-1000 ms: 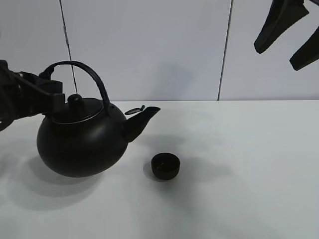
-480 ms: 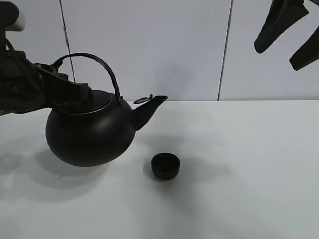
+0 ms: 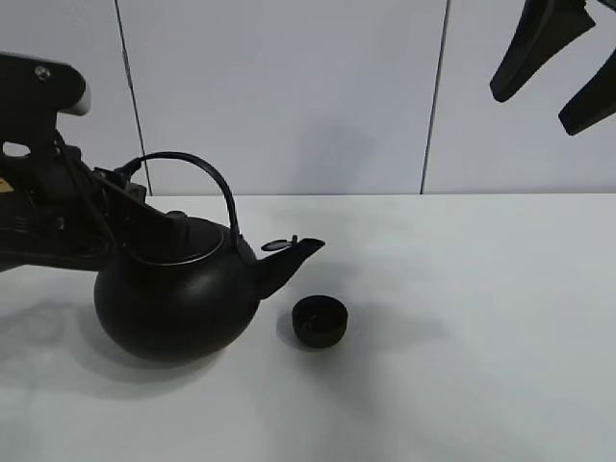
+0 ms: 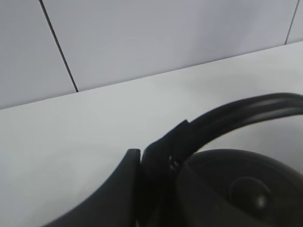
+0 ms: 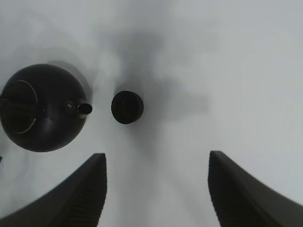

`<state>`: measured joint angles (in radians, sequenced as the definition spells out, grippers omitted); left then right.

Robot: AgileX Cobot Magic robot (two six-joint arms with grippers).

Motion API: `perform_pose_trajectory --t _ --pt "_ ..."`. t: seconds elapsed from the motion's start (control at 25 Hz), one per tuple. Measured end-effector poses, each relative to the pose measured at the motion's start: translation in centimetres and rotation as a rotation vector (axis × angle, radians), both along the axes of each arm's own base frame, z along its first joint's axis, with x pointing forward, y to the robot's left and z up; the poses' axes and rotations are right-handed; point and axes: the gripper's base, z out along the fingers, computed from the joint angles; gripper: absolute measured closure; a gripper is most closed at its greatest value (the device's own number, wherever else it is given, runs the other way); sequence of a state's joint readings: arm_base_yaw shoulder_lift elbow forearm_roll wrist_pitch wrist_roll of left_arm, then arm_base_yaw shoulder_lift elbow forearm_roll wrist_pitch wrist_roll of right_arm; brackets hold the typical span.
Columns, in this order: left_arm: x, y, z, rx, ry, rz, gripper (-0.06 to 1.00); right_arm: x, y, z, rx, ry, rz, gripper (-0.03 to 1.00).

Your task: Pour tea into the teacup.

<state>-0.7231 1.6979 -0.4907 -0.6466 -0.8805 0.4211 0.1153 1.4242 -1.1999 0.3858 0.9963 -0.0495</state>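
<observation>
The big black kettle (image 3: 178, 298) stands left of centre, its spout (image 3: 294, 255) pointing right toward the teacup (image 3: 319, 320), a small matte-black handleless cup just off the spout tip. My left gripper (image 3: 133, 191) is shut on the kettle's arched handle (image 3: 207, 173). The left wrist view shows the handle (image 4: 227, 116) clamped in the gripper (image 4: 158, 163) above the lid (image 4: 246, 189). I cannot tell whether the kettle rests on the table. My right gripper (image 3: 531, 111) hangs open and empty high at the upper right. From above it sees the kettle (image 5: 42, 108) and the teacup (image 5: 127, 107).
A white table (image 3: 462, 337) carries both things, with a white panelled wall (image 3: 289, 96) behind it. Nothing else stands on the table to the right of the cup.
The left arm has carried the kettle to the right, first up and then lower. The spout now sits lower and closer to the teacup. The right gripper and the cup have not moved.
</observation>
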Motion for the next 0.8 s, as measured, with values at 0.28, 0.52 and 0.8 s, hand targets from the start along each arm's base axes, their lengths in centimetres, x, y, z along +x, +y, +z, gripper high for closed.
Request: perform_pose_trajectory --t 0.28,0.52,0.8 --pt "0.4 -0.3 0.1 0.020 -0.016 -0.008 0.83 0.2 0.0 0.1 0.001 -0.021 -0.009 0.54" --pt "0.5 -0.4 0.3 0.054 -0.048 -0.026 0.83 0.2 0.0 0.1 0.001 -0.022 -0.009 0.54" --pt "0.3 -1.0 0.5 0.105 -0.083 -0.115 0.83 0.2 0.0 0.1 0.001 -0.024 -0.010 0.54"
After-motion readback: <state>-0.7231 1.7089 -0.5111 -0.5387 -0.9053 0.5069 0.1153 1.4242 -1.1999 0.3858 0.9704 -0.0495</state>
